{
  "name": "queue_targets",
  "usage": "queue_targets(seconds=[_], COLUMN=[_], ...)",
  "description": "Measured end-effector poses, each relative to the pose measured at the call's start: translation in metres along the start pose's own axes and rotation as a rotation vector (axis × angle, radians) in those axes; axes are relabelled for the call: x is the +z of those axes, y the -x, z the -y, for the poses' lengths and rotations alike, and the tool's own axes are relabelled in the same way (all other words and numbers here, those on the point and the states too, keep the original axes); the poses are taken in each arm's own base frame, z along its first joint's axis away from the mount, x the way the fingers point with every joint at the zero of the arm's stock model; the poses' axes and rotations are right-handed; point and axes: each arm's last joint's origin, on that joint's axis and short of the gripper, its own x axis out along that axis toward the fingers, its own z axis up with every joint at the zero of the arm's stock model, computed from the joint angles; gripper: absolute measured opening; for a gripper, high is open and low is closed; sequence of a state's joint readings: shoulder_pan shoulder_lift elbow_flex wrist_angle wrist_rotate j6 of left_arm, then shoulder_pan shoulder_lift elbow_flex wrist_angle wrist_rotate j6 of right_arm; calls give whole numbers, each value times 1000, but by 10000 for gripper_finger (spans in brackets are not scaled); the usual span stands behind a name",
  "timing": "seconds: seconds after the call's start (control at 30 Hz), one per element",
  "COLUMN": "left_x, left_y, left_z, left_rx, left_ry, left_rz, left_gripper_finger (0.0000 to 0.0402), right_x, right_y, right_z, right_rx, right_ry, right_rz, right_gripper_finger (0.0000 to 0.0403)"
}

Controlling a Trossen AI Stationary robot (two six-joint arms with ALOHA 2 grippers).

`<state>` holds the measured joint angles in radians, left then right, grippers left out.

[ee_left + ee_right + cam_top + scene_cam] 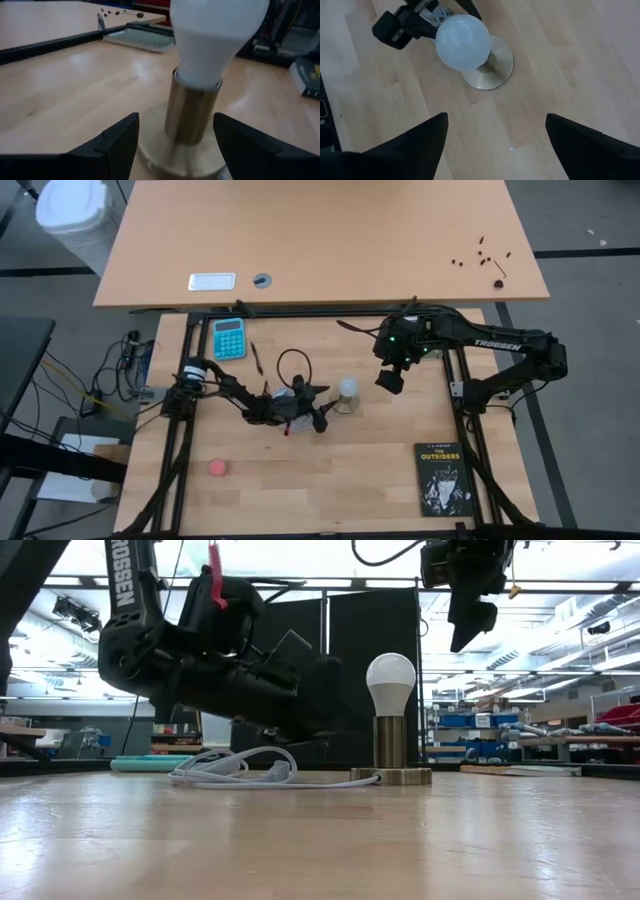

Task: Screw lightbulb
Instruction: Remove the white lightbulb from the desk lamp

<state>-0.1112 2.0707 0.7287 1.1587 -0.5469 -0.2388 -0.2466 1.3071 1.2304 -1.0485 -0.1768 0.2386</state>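
The white frosted lightbulb (215, 35) stands upright in a brass socket tube on a round brass base disc (180, 157) at mid table (347, 390). My left gripper (175, 145) lies low and nearly level at the table's left side of the base, open. Its two fingers flank the base disc; no touch shows. My right gripper (495, 135) hangs open well above the table, beyond the bulb (462, 42) toward the far right, pointing down at it, nothing between its fingers.
A white cord (240, 770) lies coiled on the table left of the base. A blue calculator (229, 338) and a pen (256, 358) lie at the far left. A pink ball (218, 468) sits near left, a black book (443, 478) near right.
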Motion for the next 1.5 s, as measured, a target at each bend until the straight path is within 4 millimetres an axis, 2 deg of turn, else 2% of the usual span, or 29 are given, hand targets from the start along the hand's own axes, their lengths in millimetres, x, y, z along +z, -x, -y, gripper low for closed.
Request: queue_targets(seconds=[0.47, 0.77, 0.97, 1.3, 1.5], left_x=[-2, -5, -6, -5, -3], left_y=[-4, -3, -3, -3, -5], left_z=[2, 2, 1, 3, 8], left_rx=[10, -3, -1, -10, -39], left_ry=[-55, -69, -74, -33, -35], left_rz=[-47, -76, -84, -79, -80], left_gripper_finger=[259, 260, 260, 259, 259], right_x=[0, -6, -6, 6, 10], right_y=[0, 11, 5, 5, 6], right_z=[0, 7, 7, 36, 40], right_rx=[0, -1, 8, -29, -12], right_ry=[4, -17, 24, -73, -93], right_rz=[-2, -10, -51, 2, 47], right_gripper_finger=[346, 346, 346, 346, 346])
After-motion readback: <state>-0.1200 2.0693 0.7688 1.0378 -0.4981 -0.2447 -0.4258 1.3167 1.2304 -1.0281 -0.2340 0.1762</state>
